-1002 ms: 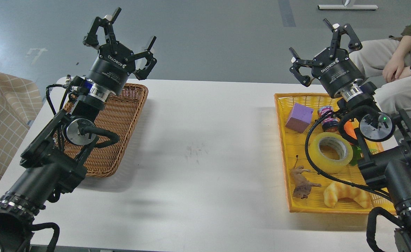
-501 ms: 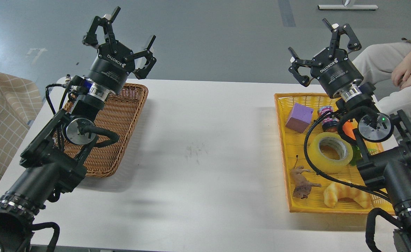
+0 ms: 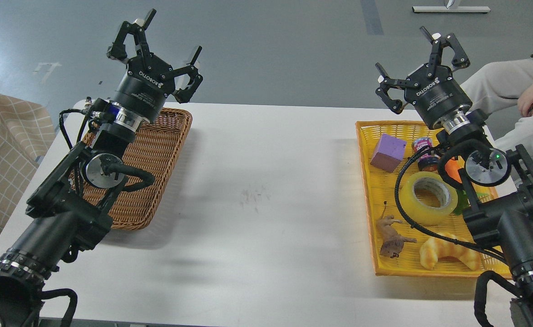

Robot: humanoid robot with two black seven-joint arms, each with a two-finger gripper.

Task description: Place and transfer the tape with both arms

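Two grippers were raised above the far side of the bench (image 3: 266,181), both pointing up and away. Left gripper (image 3: 157,38): fingers spread apart, empty, above the far end of the brown wicker basket (image 3: 157,150), its arm sloping back to the lower left edge. Right gripper (image 3: 423,59): fingers spread apart, empty, above the far end of the yellow tray (image 3: 366,181). Tape (image 3: 427,197): lying flat in the tray, partly behind the right arm's cable, between the purple block (image 3: 388,152) and the croissant toy (image 3: 448,256).

Tape (image 3: 428,197) in right tray (image 3: 365,181) btwn cube (image 3: 388,152) & croissant (image 3: 448,255); basket (image 3: 157,150) far left.
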